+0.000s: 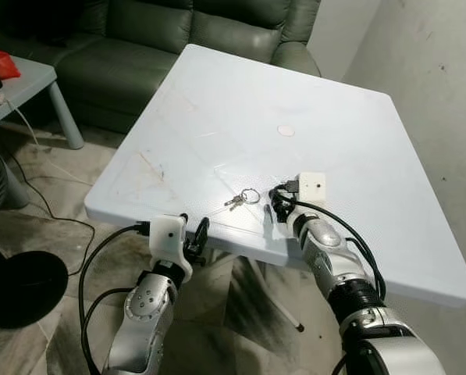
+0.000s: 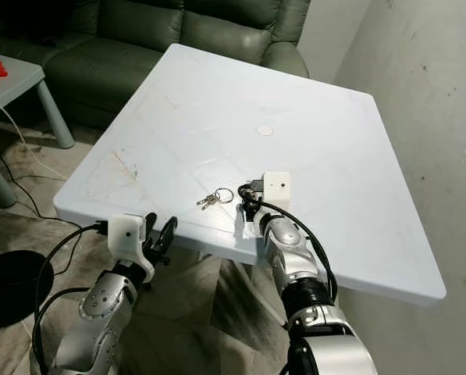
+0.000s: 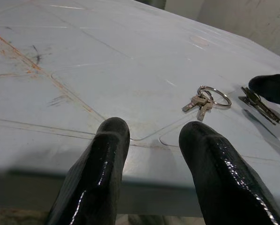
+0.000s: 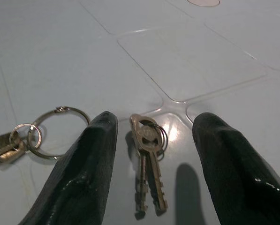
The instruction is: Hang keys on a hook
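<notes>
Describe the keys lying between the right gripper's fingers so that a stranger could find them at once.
On the white table, look near its front edge, at the right gripper. Between its open fingers lies a small pair of keys; the other bunch beside it has a large ring.

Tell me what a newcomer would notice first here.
A white table dominates, with a ring of keys near its front edge. The right gripper sits open over a second pair of keys on the table, while the left gripper waits open at the table's front edge. A green sofa stands behind.
</notes>
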Controlling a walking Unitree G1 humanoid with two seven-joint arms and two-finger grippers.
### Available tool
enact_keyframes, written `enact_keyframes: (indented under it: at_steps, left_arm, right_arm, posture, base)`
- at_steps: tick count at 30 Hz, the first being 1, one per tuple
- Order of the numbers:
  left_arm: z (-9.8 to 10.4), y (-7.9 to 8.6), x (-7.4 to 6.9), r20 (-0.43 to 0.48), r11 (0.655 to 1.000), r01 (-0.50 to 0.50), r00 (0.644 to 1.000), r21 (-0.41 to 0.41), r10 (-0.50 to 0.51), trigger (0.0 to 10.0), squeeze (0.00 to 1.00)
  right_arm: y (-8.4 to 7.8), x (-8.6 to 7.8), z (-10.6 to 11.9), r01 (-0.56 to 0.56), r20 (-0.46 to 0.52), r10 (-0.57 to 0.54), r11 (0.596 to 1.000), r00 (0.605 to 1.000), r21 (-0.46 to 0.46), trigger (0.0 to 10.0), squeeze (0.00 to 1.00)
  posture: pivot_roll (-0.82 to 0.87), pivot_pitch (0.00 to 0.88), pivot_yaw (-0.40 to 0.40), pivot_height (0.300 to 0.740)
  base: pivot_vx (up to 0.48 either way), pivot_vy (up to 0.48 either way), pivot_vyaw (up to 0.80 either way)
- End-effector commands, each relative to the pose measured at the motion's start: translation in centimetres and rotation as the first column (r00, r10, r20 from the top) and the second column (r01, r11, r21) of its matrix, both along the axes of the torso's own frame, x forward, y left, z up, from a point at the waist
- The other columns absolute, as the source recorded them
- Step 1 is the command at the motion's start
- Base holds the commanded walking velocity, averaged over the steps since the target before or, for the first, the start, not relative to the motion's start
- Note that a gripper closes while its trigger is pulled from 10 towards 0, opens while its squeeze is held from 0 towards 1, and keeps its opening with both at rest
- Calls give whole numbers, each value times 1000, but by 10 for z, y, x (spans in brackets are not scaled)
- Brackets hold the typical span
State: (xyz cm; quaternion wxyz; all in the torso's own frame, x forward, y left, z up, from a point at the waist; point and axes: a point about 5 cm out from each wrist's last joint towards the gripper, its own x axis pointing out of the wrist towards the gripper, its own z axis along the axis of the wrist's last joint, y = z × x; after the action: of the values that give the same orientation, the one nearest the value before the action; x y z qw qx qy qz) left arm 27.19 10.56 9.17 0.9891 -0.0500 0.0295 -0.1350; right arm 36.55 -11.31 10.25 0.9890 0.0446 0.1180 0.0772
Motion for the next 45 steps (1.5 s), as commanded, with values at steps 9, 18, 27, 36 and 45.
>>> enact_keyframes:
  at_steps: [9,18,27,36,45]
  left_arm:
    - [5,8,-5,5,999,-37,999,-23,37,10000,0]
    - [5,13,-12,-9,998,-62,998,-26,62,10000,0]
    - [3,13,-21,-31,997,-74,997,-29,73,10000,0]
    - [3,13,-24,-44,996,-79,996,-28,78,10000,0]
    - [4,12,-23,-48,997,-75,996,-26,74,10000,0]
  right_arm:
    - [2,4,5,-2,2,2,1000,1000,26,10000,0]
    - [3,7,8,-2,-2,2,1000,1000,27,10000,0]
    - [2,9,7,4,-13,-4,1000,1000,22,10000,0]
    - [-3,10,7,27,-9,-27,1000,1000,16,1922,0]
    - [-11,11,9,41,12,-42,999,999,16,0,0]
  posture:
    - [101,129,-184,740]
    - [115,163,-189,740]
    - [121,193,-196,740]
    - [120,205,-195,740]
    - [116,200,-190,740]
  base:
    - [0,0,0]
    - [0,0,0]
    - [0,0,0]
    - [0,0,0]
    - [0,0,0]
